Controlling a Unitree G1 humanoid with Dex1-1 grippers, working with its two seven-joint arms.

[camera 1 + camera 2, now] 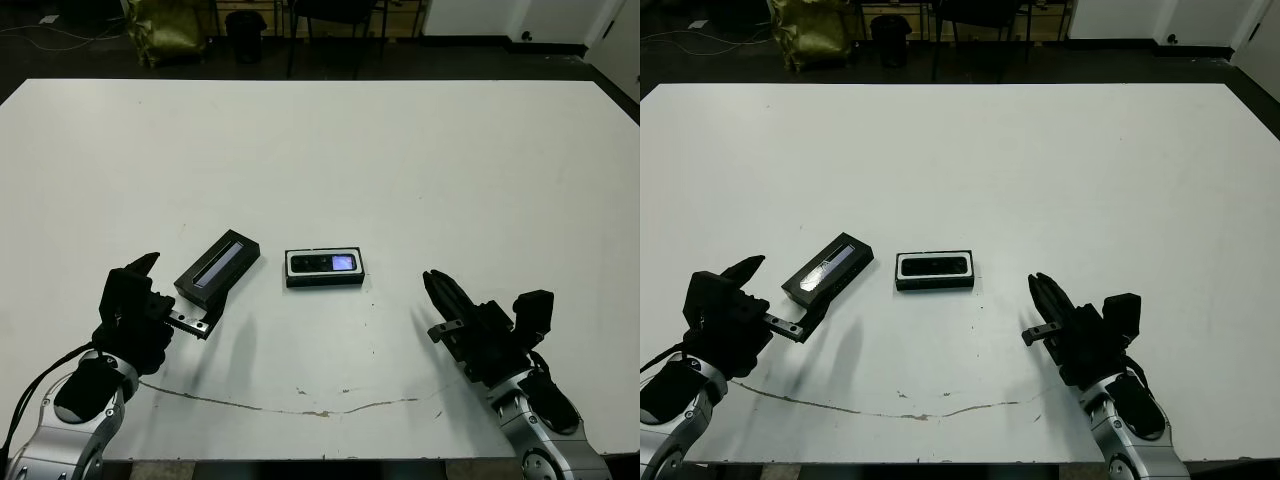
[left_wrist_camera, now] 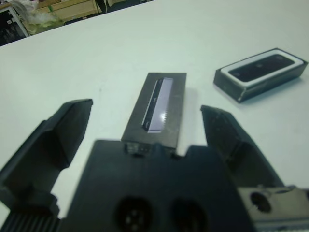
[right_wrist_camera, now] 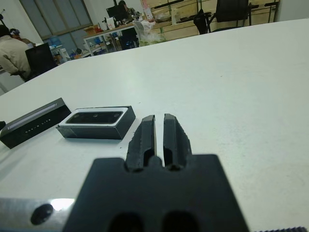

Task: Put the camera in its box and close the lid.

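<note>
The small slim black bar-shaped camera (image 1: 323, 263) with its bluish screen lit lay inside the shallow black rectangular box with white lining (image 1: 324, 283), seated flat, so the first half of the task looked done. Box sat on the wide white table (image 1: 400, 160), taken here as landmark.

The flat black rectangular lid with a long greyish stripe (image 1: 219, 263) lay on the table just beside the box on the robot's left, angled diagonally, apart from the box, not touching it. Lid not yet on.

Left gripper (image 1: 163, 292) of two black fingers was spread wide, holding nothing, lined up with the near end of the lid; in the left wrist view the lid sat between the two fingers (image 2: 58, 130), which suggested it was set to grasp the lid by its long sides. Contact with the lid not clear.

Right gripper (image 1: 437, 290) sat near the box on the robot's right, well short of it, fingers pressed together, empty, likely parked out of the way.

Judged next: lift lid, square it to box, lower it. Risk: skewed lid.
</note>
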